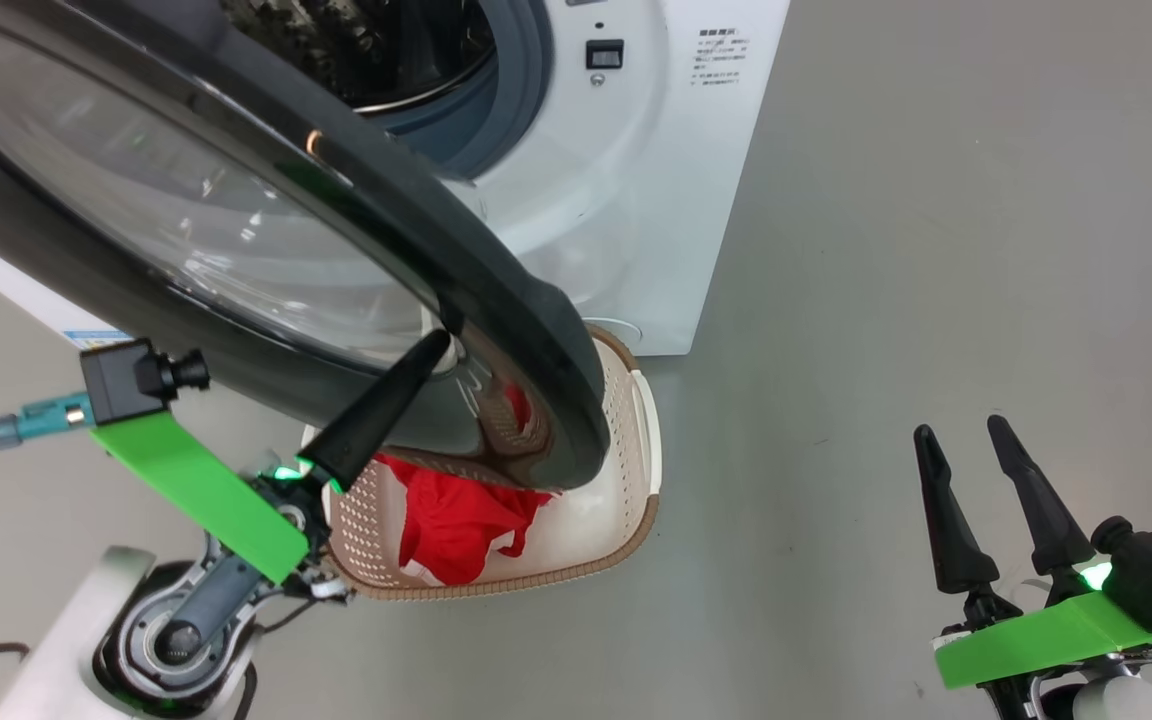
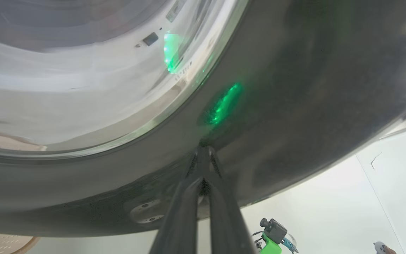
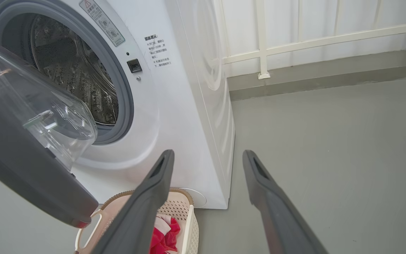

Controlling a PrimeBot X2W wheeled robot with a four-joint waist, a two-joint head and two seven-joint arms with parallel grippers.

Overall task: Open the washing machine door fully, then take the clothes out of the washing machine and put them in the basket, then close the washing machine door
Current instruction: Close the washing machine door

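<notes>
Glossy black rim of the washing machine door (image 1: 506,310) looked rigid, slick, heavy on its hinge; left gripper (image 1: 433,348), clenched, pressed tips there; right gripper (image 1: 961,432) hung spread, idle.

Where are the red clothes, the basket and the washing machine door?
clothes (image 1: 456,525), head view, middle of the red fabric.
basket (image 1: 629,460), head view, perforated right wall.
washing machine door (image 1: 466,270), head view, black rim.

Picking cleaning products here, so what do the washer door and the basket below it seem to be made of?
Washing machine door: glossy black rim, probably plastic, mirroring the red clothes; its bulging clear window looks like glass, possibly plastic. Basket: matte cream plastic, judging by the moulded perforations; brown woven-look rim, likely plastic too.
</notes>
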